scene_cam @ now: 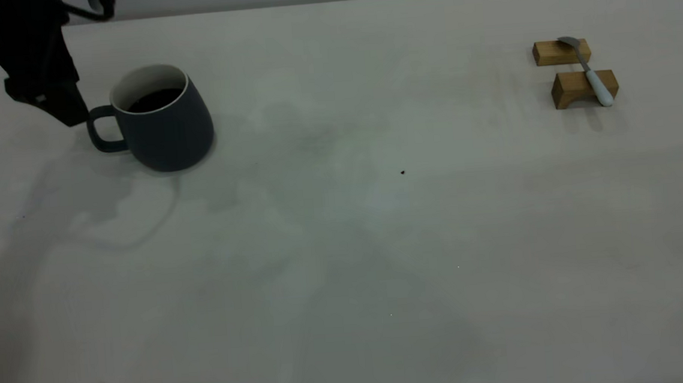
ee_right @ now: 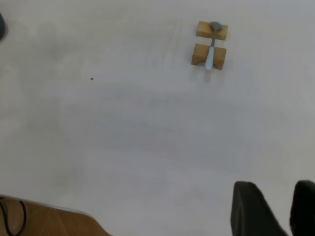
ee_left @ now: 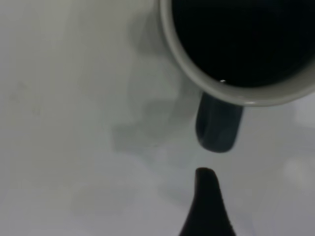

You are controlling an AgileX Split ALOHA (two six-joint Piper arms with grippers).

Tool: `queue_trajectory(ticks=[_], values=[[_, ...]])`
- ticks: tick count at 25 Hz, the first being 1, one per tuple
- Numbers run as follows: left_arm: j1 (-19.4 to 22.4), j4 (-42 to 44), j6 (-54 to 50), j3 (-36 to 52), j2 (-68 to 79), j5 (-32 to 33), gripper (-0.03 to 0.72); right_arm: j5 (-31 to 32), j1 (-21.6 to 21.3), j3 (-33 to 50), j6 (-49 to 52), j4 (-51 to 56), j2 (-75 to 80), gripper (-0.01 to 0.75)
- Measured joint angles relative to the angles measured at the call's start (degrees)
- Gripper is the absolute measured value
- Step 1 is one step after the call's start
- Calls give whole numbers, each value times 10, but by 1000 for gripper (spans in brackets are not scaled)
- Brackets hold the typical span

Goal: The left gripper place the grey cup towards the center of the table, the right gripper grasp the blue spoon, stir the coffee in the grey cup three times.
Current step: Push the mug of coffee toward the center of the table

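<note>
- The grey cup point(scene_cam: 163, 121) stands upright on the bench point(scene_cam: 346, 263) at the far left, well away from the middle. Its white rim faces up and its loop handle points left.
- The coffee point(scene_cam: 155, 100) lies dark and flat inside the cup, some way below the rim; in the left wrist view it fills the cup's mouth as a black disc.
- The left pincer point(scene_cam: 75, 117) hangs just left of the cup handle, its dark tip very near the handle's outer curve. The left wrist view shows a narrow strip of bare bench between one black finger point(ee_left: 206, 209) and the handle, so nothing is gripped. Only that one finger shows, but the pincer is wide open.
- The blue spoon point(scene_cam: 589, 72) lies at the far right of the bench, well apart from the cup. It rests across two small wooden blocks point(scene_cam: 583, 87), its grey bowl on the farther block and its pale blue handle over the nearer one, the handle end jutting past that block toward the near side.
- The right pincer point(ee_right: 278, 209) appears only in its own wrist view, high above the bench and well away from the spoon. Its two black fingers stand apart with bare bench between them, holding nothing.
- A tiny dark speck point(scene_cam: 402, 172) sits on the bench roughly midway between cup and spoon.
</note>
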Motion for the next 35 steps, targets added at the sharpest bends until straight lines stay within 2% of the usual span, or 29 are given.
queue_trajectory(ticks=[7, 11, 16, 23, 29, 35], values=[[0, 19, 3, -42, 60, 3, 606, 0, 0, 0, 0, 0, 0, 239], [-2, 21, 29, -51, 79, -2, 549, 0, 0, 0, 0, 0, 0, 239], [-14, 21, 73, -52, 83, -18, 434, 0, 0, 0, 0, 0, 0, 239], [-34, 24, 84, -53, 85, -29, 210, 0, 0, 0, 0, 0, 0, 239], [-91, -6, 78, -55, 86, -28, 210, 0, 0, 0, 0, 0, 0, 239], [-162, -27, 63, -55, 91, -56, 210, 0, 0, 0, 0, 0, 0, 239]])
